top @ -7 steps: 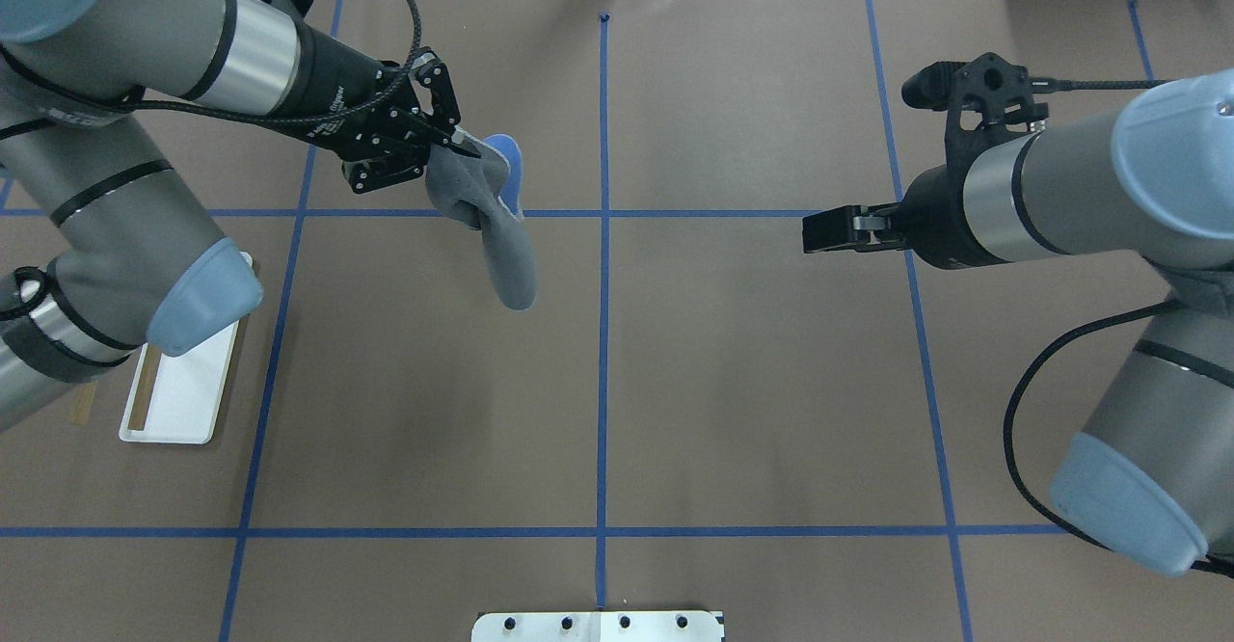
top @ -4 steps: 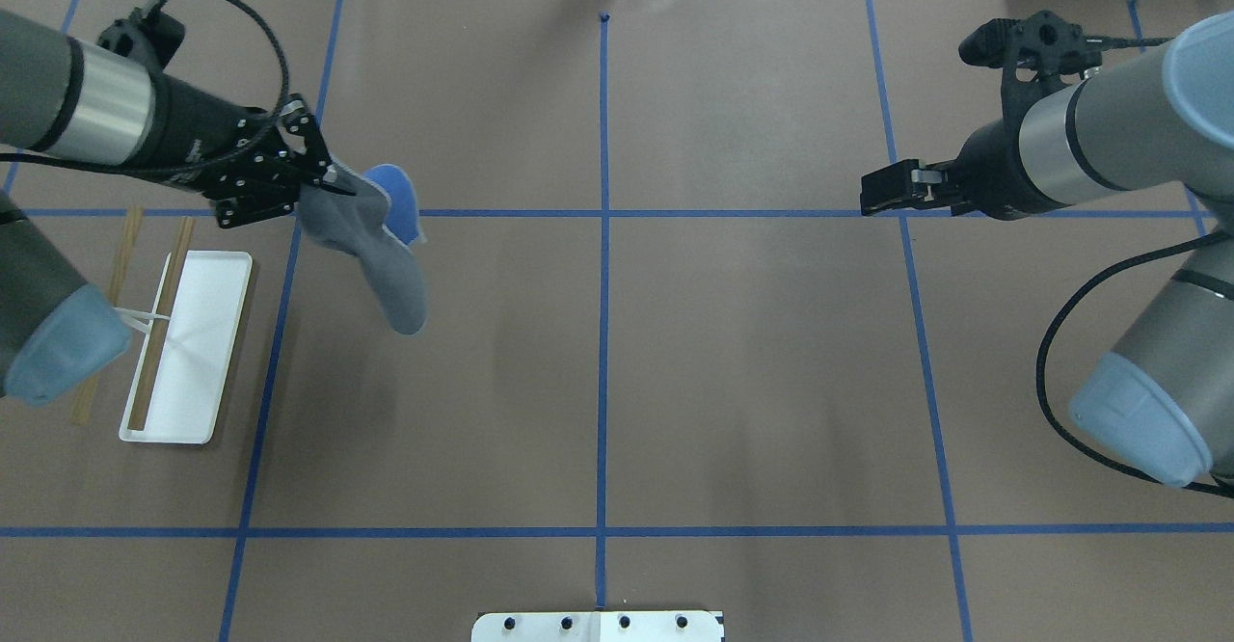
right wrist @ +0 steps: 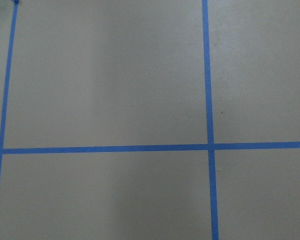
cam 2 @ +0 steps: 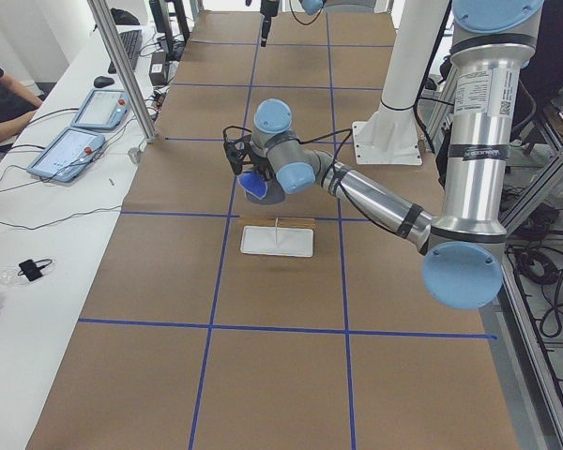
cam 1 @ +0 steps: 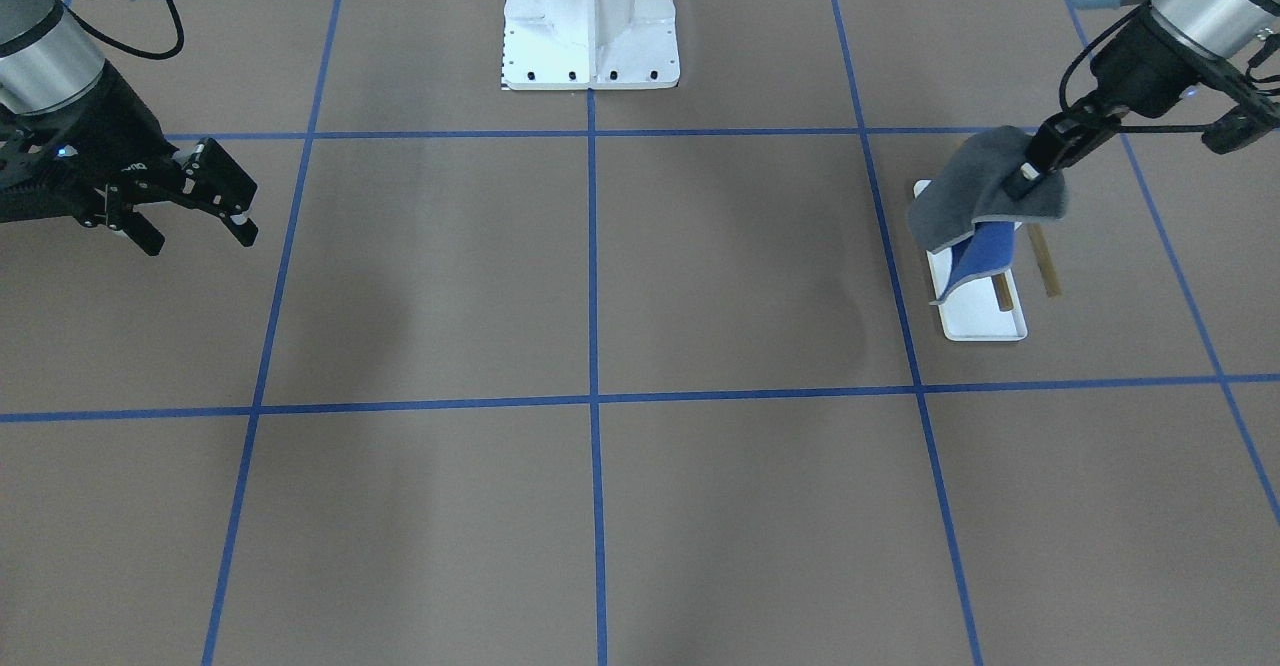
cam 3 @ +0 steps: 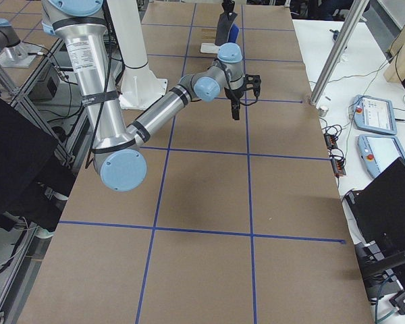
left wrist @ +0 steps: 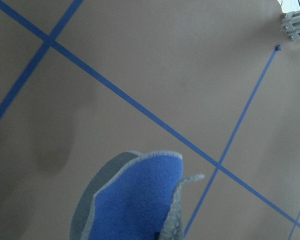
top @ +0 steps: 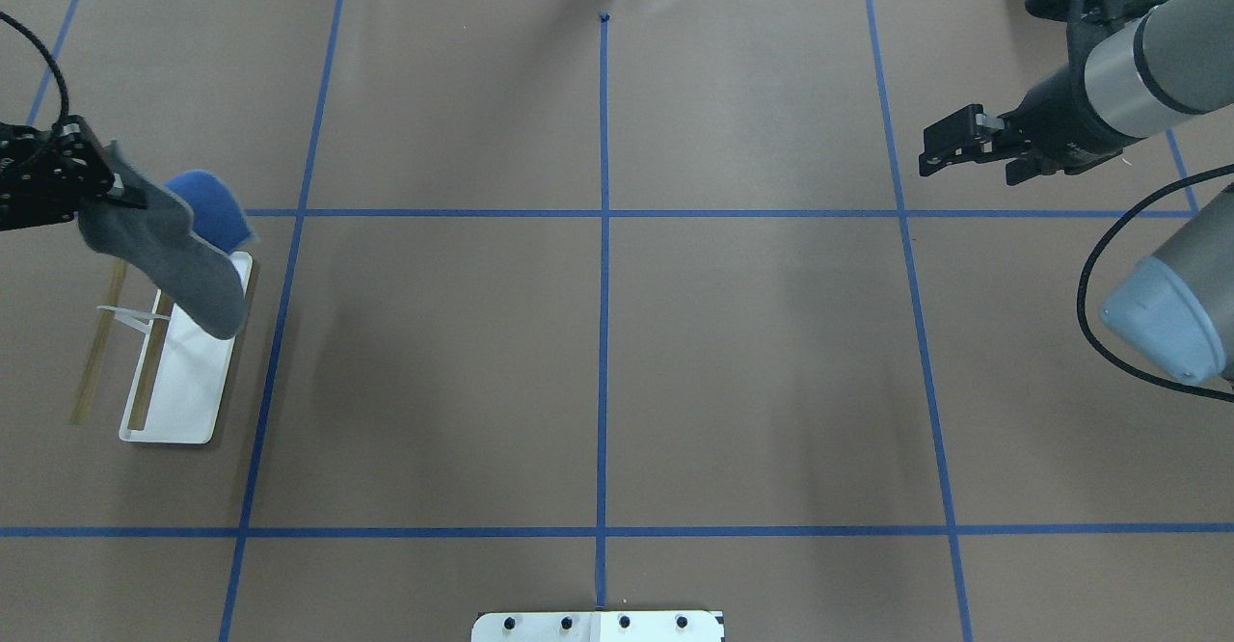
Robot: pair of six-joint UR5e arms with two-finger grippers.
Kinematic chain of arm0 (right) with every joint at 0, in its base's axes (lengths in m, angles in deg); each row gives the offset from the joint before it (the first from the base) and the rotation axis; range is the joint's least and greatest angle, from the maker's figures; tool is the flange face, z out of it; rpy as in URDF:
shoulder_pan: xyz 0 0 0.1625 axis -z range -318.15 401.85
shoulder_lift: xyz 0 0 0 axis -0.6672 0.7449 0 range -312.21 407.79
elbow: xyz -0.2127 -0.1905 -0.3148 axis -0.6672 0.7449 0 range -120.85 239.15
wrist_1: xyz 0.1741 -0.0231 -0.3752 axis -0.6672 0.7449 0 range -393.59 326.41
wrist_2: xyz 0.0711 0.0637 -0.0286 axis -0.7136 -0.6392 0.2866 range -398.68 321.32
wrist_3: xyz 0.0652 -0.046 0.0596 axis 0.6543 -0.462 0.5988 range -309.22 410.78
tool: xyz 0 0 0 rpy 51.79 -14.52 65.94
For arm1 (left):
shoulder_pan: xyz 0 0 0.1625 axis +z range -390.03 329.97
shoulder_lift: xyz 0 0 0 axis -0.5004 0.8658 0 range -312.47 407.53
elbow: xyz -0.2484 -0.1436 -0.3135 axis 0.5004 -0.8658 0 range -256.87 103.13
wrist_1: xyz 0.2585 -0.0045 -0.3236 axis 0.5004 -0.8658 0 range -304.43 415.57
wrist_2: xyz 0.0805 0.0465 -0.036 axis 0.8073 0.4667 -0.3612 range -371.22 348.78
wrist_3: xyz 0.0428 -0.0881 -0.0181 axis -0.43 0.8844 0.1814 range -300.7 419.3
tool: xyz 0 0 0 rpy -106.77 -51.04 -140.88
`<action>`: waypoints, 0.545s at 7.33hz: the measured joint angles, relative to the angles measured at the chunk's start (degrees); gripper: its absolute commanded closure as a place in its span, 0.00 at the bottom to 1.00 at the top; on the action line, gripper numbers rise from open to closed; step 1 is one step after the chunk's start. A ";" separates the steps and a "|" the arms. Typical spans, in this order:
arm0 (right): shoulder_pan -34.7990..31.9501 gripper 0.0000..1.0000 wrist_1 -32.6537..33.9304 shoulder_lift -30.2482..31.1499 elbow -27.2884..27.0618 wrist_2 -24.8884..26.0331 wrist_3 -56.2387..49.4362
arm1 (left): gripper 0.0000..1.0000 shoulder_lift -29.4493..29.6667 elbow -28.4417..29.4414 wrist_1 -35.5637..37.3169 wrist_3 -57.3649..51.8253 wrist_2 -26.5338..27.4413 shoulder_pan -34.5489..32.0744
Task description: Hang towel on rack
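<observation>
At the table's (top: 598, 334) left end, the towel (top: 183, 266) hangs in the air as a loose, folded drape. Its outer face is dark grey and its inner face bright blue, curling out beside the grey. The left wrist view shows a light stitched edge along the blue. The left gripper (cam 1: 1028, 178) is clamped on the towel's upper fold, so the cloth falls away below and to the inner side of the fingertips. From overhead, its low grey end lies over the far end of the rack's (cam 1: 985, 324) white base (top: 183, 401) and across the tops of the tan rods (top: 145, 382). Whether cloth touches rod cannot be told. The right gripper (cam 1: 200, 236) hovers well apart at the other end, fingers spread and holding nothing.
</observation>
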 measured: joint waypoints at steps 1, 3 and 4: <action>-0.46 0.00 -0.02 -0.08 0.65 -0.52 -0.27 | 1.00 -2.24 1.06 -0.08 -4.18 -0.08 -1.41; -0.59 0.00 -0.08 -0.42 1.25 -0.65 -0.43 | 1.00 -5.24 2.71 -0.30 -8.73 1.16 -2.15; -0.60 0.00 -0.11 -0.55 1.42 -0.64 -0.48 | 1.00 -5.73 3.83 -0.42 -9.68 1.94 -2.21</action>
